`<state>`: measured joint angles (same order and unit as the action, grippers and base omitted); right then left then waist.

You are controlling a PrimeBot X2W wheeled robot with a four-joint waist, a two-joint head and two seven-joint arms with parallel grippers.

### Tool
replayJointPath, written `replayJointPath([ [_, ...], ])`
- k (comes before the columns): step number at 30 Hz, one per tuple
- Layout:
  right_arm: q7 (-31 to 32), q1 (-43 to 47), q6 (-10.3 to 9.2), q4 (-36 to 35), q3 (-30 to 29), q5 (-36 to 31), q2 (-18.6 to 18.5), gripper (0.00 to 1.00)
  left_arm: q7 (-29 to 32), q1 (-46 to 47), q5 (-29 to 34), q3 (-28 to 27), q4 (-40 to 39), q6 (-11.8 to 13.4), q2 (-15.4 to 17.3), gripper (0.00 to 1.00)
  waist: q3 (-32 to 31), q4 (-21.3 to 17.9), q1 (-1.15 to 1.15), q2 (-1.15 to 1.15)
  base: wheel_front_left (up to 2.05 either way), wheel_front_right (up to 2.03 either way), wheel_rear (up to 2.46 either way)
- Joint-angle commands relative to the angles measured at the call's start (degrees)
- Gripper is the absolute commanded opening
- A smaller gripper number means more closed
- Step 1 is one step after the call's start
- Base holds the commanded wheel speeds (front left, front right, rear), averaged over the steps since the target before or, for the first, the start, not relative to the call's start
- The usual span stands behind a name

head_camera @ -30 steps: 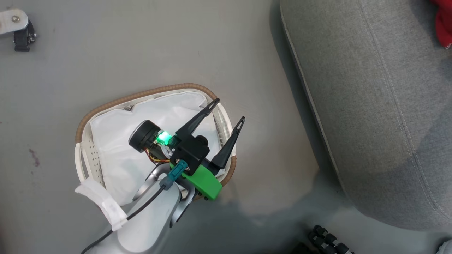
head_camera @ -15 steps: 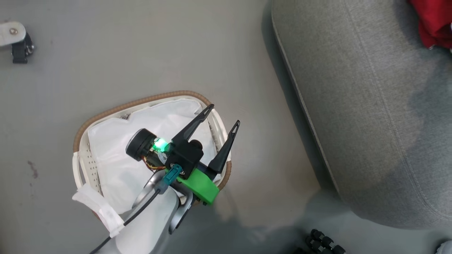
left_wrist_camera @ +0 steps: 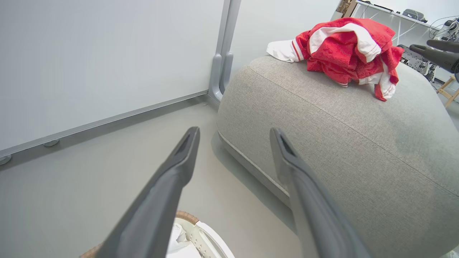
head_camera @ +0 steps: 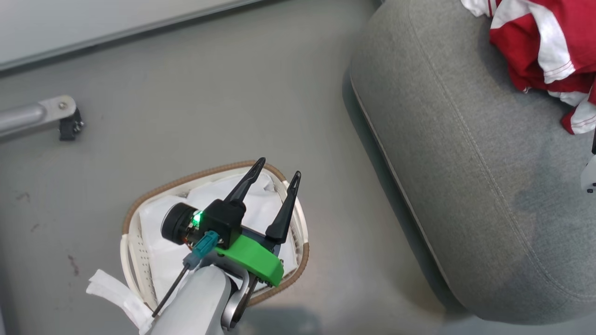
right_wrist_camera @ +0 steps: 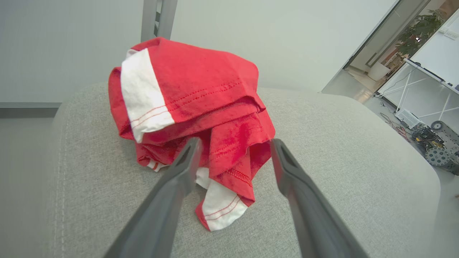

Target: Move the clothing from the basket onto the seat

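Clothing [right_wrist_camera: 193, 96]: red-and-white heap lying on the seat [right_wrist_camera: 322, 172], centre of right wrist frame. It sits upper right in the head frame, more of it in shot than a second back; camera shift, not cloth.

Right pincer [right_wrist_camera: 235, 143] has just spread and flanks the heap, pinching nothing. Left pincer [head_camera: 278, 170] is spread over the basket [head_camera: 132, 256], lower left. White liner [head_camera: 158, 253] is bare where visible.

Judgement: transfer looks done.

A robotics lab in an office-like room — white partition panels [left_wrist_camera: 107, 61] on metal feet, bare grey floor [head_camera: 223, 93], a trestle table [right_wrist_camera: 426, 77], a potted plant [right_wrist_camera: 417, 34], a small wheeled robot [right_wrist_camera: 437, 143] and cables [right_wrist_camera: 392, 125] lying beyond
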<state>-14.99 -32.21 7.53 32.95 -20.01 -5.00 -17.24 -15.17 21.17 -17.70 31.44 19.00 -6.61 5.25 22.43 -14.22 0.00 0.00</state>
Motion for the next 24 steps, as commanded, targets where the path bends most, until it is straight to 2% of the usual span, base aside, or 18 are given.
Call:
replayJointPath([
  [1,-0.3,1.1,-0.08,-0.5,0.4,0.2,-0.6,1.00,0.0,-1.3,-0.6,-1.0,-0.1,0.1,-0.5,1.00,-5.3,2.0,0.00,0.00,0.00,0.00,0.00],
  [6,-0.3,0.1,-0.08,-1.6,2.3,0.1,0.2,1.00,0.0,-4.3,-2.9,-4.7,0.9,0.5,-1.5,1.00,-9.9,4.1,0.00,0.00,0.00,0.00,0.00],
  [13,-0.3,0.8,-0.07,-2.0,6.3,0.7,4.4,1.00,0.0,-7.7,-2.6,-10.4,1.4,1.7,-1.8,1.00,-15.3,8.2,0.00,0.00,0.00,0.00,0.00],
  [19,-0.3,3.1,-0.08,-4.3,10.4,2.3,8.2,1.00,0.0,-11.3,-2.0,-17.3,0.0,3.0,-2.0,1.00,-17.7,11.4,0.00,0.00,0.00,0.00,0.00],
  [24,-0.3,6.7,-0.08,-7.0,13.3,3.4,11.7,1.00,0.0,-14.3,-1.3,-22.3,-1.0,3.1,-2.1,1.00,-18.9,13.3,0.00,0.00,0.00,0.00,0.00],
])
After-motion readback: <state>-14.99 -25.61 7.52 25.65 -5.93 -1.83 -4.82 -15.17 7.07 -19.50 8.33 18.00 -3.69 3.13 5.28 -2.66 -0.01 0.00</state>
